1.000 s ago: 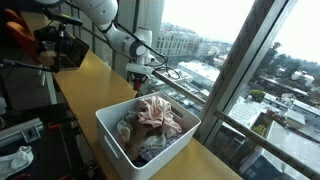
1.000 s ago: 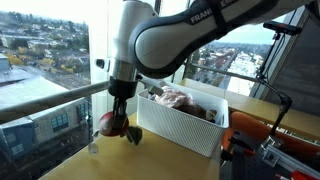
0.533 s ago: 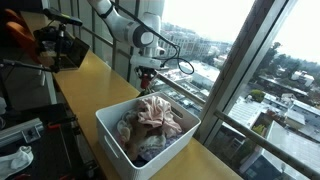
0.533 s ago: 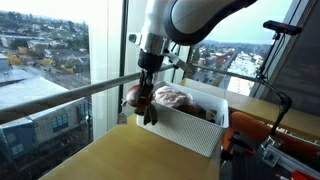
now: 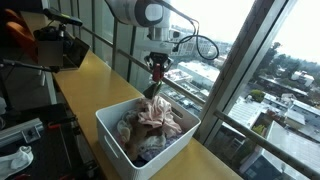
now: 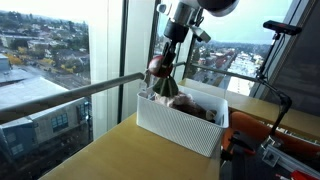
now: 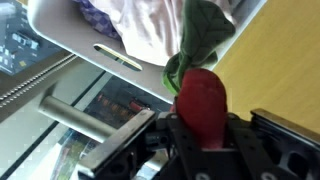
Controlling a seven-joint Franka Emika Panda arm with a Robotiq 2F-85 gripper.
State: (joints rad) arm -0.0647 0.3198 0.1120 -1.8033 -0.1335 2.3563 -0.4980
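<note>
One red toy (image 7: 203, 100) is clamped in my gripper (image 5: 157, 66), hanging above the edge of the bin (image 5: 112, 140). I judge it could drop outside if the grip slips.

Lit by bright daylight through the tall windows (image 5: 250, 70) in both exterior views. Burned out to near white in the sky (image 5: 300, 25), with pale haze beyond the glass. Left the bench (image 5: 95, 75) warm and evenly lit, with only a soft shadow beside the white bin (image 5: 115, 140). Fell dim in the corner with the dark equipment (image 5: 60, 45). Looked small, grainy and soft throughout. Blurred heavily in the wrist view: smeared the red object (image 7: 203, 100) at close range, held no edge sharp, darkened toward the bottom.
</note>
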